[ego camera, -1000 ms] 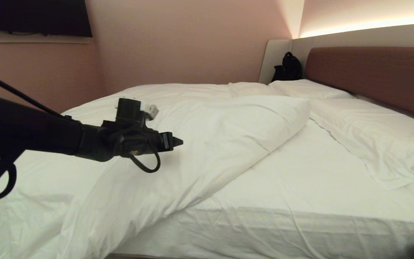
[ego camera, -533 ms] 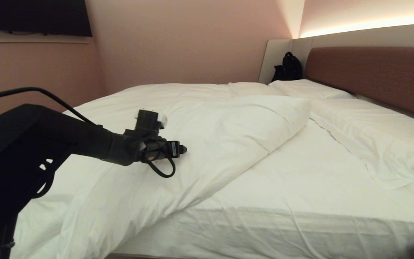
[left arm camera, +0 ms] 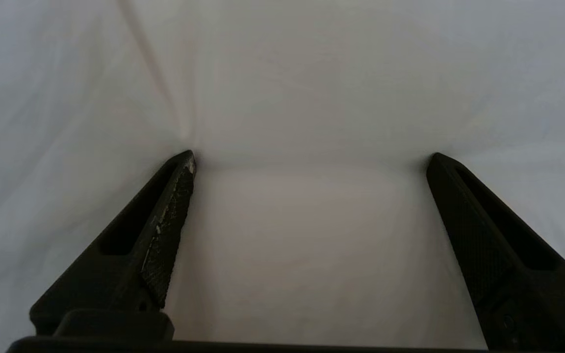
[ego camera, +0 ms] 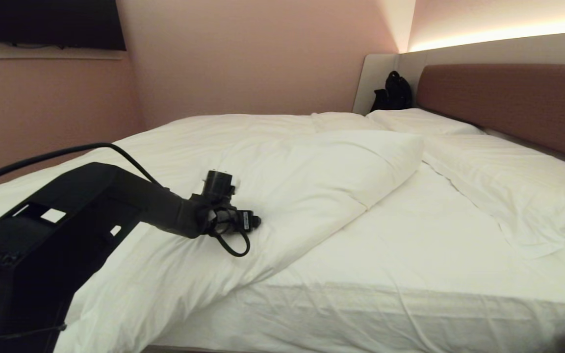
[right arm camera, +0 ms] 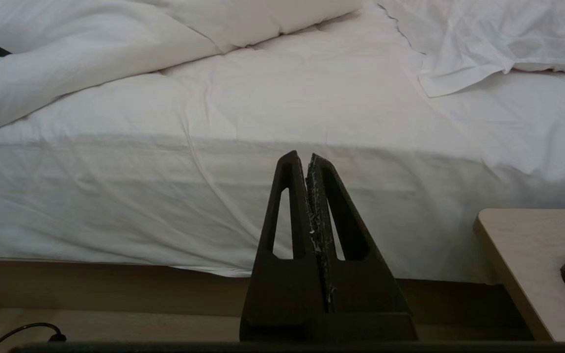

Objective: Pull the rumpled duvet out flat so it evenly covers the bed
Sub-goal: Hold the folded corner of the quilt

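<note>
The thick, puffy white duvet lay folded back diagonally across the far side of the wide white-sheeted bed. The black left gripper pressed into it, jaws spread wide, gripping nothing. The right gripper hung beside the bed's near edge, jaws closed.

Light: dim and warm; I see a glowing strip above the headboard.
Shadow: soft, under my left gripper.
Focus: duvet hazy.
</note>
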Available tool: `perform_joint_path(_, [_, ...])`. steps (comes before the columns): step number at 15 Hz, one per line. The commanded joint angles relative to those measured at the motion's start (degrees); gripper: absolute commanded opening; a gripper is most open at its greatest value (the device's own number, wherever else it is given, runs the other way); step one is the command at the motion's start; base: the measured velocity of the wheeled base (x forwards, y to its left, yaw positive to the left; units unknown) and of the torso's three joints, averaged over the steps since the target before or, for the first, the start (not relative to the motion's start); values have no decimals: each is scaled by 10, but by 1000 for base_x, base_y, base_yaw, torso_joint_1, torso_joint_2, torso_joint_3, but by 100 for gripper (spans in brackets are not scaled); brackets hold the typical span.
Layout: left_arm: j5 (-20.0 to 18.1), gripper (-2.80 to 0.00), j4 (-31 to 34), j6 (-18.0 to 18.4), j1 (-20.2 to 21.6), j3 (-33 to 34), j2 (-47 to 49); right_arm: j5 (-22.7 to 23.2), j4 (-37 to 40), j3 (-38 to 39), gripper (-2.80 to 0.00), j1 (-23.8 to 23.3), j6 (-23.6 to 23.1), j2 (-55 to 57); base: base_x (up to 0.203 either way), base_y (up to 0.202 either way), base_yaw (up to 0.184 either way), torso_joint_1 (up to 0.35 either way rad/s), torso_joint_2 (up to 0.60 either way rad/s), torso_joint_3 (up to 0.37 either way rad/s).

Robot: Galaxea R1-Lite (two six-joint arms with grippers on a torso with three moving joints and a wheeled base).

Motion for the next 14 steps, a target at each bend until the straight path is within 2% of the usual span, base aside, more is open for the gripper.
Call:
perform_joint_path(1, [1, 0, 2, -1, 0, -3, 26, 0, 0, 0, -280, 0, -1, 0, 0, 0, 0, 0, 0, 0])
perform_joint_path(3, [1, 0, 19, 3, 0, -12, 40, 0, 0, 0, -280, 0, -1, 0, 0, 0, 0, 0, 0, 0])
perform_joint_path(6, [0, 0, 85, 2, 0, -47, 49, 0, 0, 0, -280, 1, 0, 0, 0, 0, 0, 0, 0, 0])
perform_joint_path(10, [0, 0, 103, 3, 0, -61, 57, 0, 0, 0, -280, 0, -1, 0, 0, 0, 0, 0, 0, 0])
perform_joint_path(11, [0, -280, 103, 3, 0, -61, 57, 0, 0, 0, -280, 0, -1, 0, 0, 0, 0, 0, 0, 0])
perform_joint_path(14, [-1, -280, 102, 1, 0, -61, 55, 0, 0, 0, -280, 0, -1, 0, 0, 0, 0, 0, 0, 0])
